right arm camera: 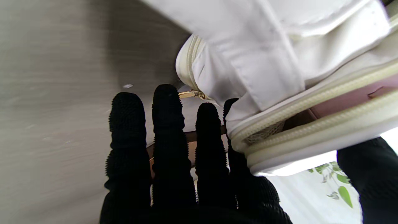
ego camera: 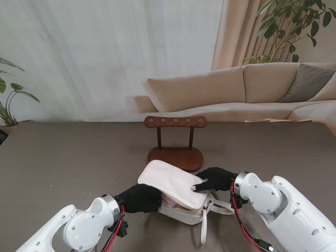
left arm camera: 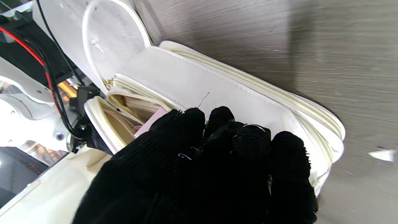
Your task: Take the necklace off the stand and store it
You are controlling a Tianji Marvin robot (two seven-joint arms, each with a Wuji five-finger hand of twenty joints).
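Soft white zippered pouch [ego camera: 173, 185], half-open

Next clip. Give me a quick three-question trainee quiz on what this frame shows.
1. True or false: a necklace hangs on the wooden stand.
2. Which hand has its fingers on the white pouch's lid? A. left hand B. right hand
3. Fill in: the pouch lies ____ to me than the stand.

Key:
1. False; the bar looks bare.
2. B; the left hand is at the pouch's near-left edge.
3. Nearer.
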